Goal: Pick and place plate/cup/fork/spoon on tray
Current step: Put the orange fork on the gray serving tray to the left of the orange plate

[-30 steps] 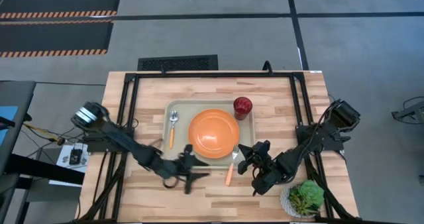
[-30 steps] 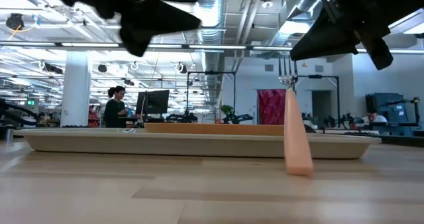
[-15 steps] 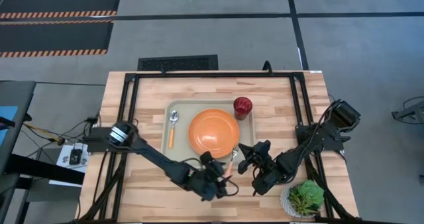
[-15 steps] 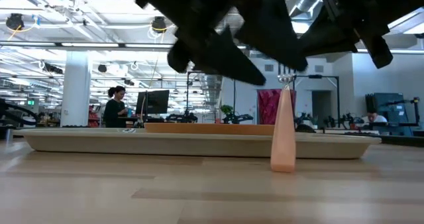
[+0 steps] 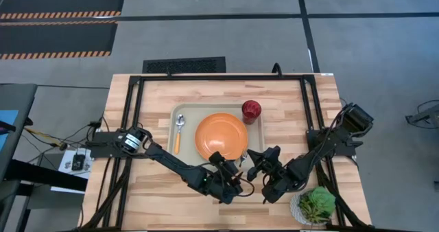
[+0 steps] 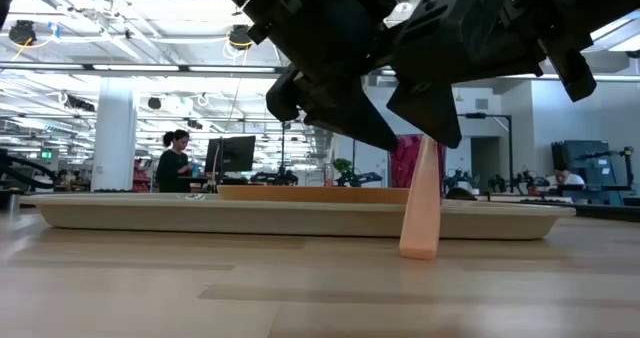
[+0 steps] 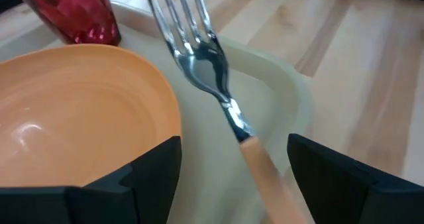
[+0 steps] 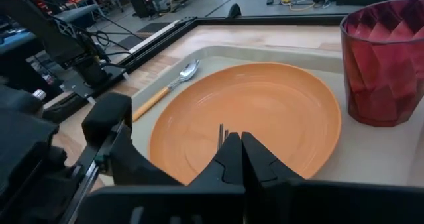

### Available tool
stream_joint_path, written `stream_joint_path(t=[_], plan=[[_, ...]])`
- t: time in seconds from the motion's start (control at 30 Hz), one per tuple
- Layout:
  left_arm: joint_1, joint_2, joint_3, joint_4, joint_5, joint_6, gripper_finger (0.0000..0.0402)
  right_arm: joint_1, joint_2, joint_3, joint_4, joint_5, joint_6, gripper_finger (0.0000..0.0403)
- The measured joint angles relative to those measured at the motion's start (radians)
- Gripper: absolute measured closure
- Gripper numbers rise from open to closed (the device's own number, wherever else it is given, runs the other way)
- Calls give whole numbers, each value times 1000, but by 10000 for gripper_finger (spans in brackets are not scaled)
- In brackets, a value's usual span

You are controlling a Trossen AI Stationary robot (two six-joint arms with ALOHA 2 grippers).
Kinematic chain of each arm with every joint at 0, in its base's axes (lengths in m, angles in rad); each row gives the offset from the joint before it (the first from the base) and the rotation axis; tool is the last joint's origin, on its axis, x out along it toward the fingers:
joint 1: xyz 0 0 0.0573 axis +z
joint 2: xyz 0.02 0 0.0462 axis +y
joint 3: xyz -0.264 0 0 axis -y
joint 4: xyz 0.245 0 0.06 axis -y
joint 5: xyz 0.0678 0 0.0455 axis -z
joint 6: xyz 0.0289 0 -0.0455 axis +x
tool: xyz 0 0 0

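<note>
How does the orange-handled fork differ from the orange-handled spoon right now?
The fork with silver tines and orange handle is held up by its tine end in the right gripper, handle hanging down; the spoon with silver round bowl lies flat inside the tray. The fork hangs right of the round orange plate, between the left gripper's open jaws; the spoon lies left, untouched. Both have orange handles.
</note>
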Motion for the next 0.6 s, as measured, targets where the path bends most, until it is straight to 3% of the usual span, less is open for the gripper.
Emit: stream_joint_path(t=[0.13, 0.6], plan=[[7, 0, 0, -11, 50, -8, 161, 0, 0, 0, 7, 4, 0, 403], [20, 0, 0, -55, 68, -14, 262, 6, 0, 0, 19, 12, -3, 403]])
